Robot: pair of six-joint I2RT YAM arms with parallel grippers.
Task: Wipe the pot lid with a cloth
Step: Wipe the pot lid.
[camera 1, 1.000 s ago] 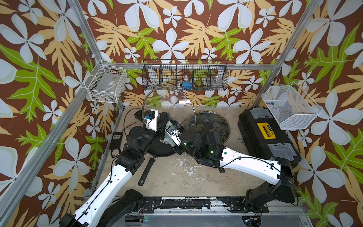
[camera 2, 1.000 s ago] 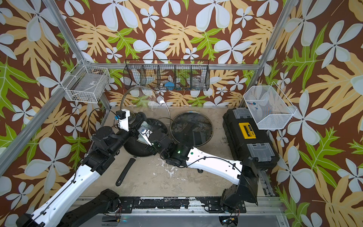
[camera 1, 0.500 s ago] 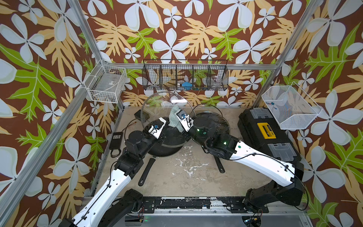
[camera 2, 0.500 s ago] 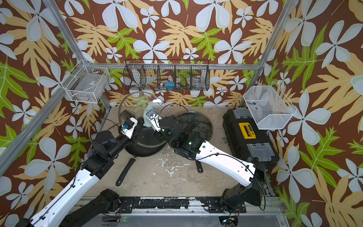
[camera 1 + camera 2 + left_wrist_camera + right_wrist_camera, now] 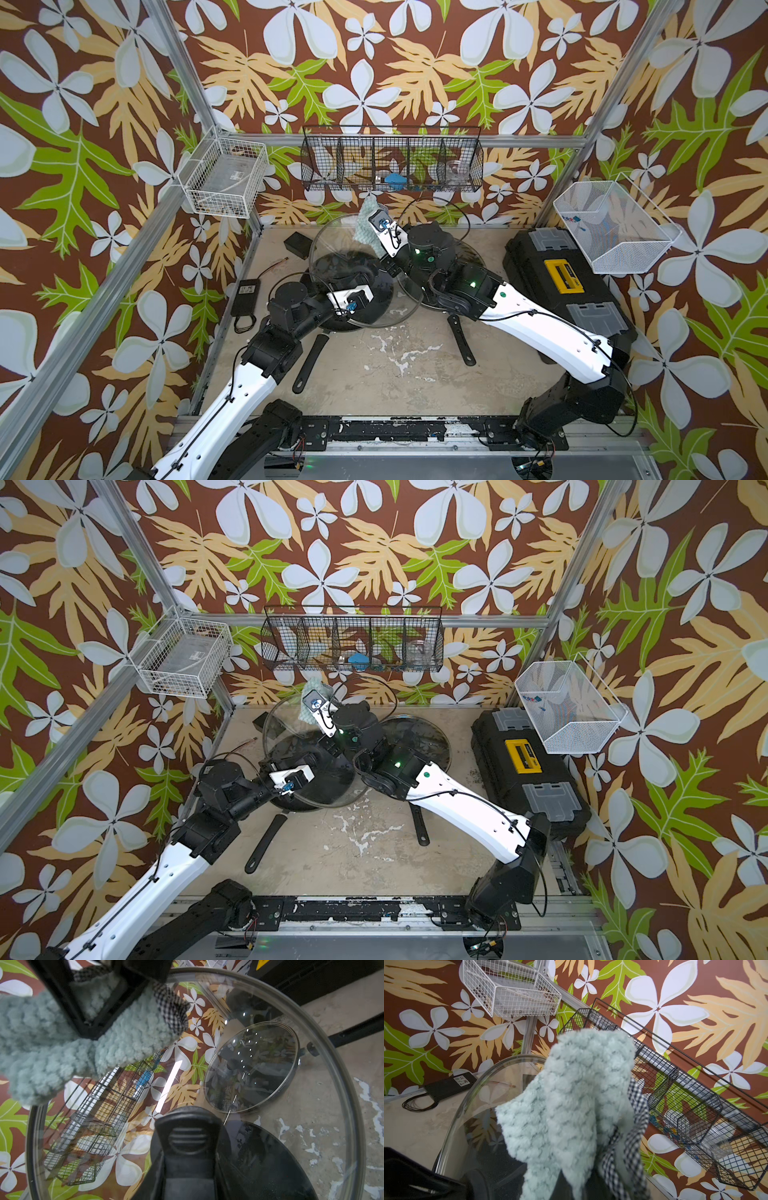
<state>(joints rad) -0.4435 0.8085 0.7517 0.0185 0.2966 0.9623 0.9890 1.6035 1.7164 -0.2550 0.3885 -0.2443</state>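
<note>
Two changes are seen since half a second ago: the cloth (image 5: 571,1105) has been carried from the middle of the glass lid (image 5: 332,245) up to its far rim, and the tilted lid has been lowered slightly over the frying pan (image 5: 309,361). The cloth is pinched in the closed right hand (image 5: 89,1029). The lid is gripped at its centre by the left hand (image 5: 361,277). A black wire basket (image 5: 392,162) hangs just behind the cloth. A second lidded pan (image 5: 424,739) is largely covered by the right arm, with a toolbox (image 5: 540,266) beside it.
</note>
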